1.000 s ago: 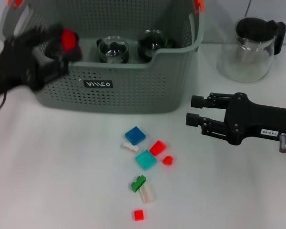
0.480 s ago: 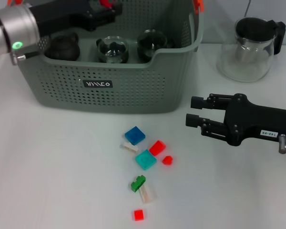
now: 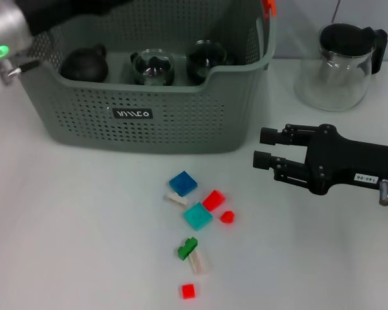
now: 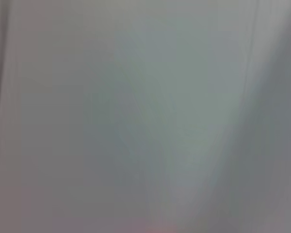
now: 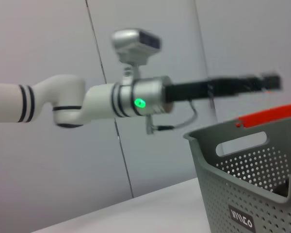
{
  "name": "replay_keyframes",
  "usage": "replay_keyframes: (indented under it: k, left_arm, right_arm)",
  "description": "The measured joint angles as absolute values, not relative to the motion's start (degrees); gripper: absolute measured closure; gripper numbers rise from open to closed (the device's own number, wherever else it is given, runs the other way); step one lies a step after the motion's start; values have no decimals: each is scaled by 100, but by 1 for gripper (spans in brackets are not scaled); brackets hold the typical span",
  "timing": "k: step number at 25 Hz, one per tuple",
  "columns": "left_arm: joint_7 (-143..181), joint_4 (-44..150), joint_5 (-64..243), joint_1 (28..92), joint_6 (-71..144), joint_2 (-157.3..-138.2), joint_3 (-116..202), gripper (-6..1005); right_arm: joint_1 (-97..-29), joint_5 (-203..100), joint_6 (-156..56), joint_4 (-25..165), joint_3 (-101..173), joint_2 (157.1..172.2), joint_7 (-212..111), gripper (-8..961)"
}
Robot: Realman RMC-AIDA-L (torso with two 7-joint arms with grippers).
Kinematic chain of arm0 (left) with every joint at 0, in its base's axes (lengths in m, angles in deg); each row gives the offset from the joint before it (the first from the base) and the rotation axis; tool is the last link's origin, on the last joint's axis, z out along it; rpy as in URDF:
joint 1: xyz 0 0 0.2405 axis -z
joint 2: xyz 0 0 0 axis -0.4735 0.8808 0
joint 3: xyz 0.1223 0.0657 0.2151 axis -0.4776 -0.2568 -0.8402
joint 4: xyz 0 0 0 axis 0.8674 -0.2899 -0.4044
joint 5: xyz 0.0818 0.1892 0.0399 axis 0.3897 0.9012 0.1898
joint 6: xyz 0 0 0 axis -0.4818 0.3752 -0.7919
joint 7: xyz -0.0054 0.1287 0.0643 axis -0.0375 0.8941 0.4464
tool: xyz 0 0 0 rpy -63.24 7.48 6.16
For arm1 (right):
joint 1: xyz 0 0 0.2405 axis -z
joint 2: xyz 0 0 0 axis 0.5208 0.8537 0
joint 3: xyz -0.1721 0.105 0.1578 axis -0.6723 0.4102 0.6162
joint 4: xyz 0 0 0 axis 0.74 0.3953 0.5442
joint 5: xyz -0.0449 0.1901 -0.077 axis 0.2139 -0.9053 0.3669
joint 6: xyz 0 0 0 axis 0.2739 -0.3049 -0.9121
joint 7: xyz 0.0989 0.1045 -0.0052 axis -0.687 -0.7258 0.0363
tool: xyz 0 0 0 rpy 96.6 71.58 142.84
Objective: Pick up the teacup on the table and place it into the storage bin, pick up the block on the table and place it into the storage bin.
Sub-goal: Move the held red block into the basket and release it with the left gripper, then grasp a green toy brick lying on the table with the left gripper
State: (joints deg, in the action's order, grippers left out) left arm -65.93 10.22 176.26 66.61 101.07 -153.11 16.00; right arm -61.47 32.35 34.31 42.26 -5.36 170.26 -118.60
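Hovering over storage bin (image 3: 181, 123), far left: left gripper (image 5: 266, 81), grasp unreadable; right gripper (image 3: 262, 147) parted, empty, right.

Storage bin (image 3: 181, 123): matt perforated plastic. Pitcher (image 3: 333, 74): clear glossy glass, black lid. Table (image 3: 71, 226): smooth matt white.

A robot test lab or demonstration room, not a home. A plain white table (image 3: 64, 226) stands against bare grey panelled walls (image 5: 53, 160). On it sit staged props only: a perforated grey-green storage bin (image 3: 155, 110), scattered small coloured blocks (image 3: 197, 216) and a glass pitcher (image 3: 339, 64). A white robot arm (image 5: 63, 99) shows a green indicator light.
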Motion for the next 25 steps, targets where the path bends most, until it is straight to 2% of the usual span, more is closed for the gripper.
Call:
replay_keyframes:
  k: [7, 14, 25]
  left_arm:
    - [-5729, 1330, 17137, 5737, 11446, -15299, 1721, 120]
    - [-3662, 1524, 18081, 4594, 12243, -15695, 1752, 131]
    - [-1745, 3049, 19230, 4526, 11837, -15731, 1696, 163]
  right_arm:
    - [-6109, 3220, 3438, 4226, -533, 17043, -11851, 436]
    - [-6136, 3218, 3432, 4226, -533, 17059, -11854, 436]
    - [-6153, 3249, 3366, 4263, -533, 17072, -11859, 435]
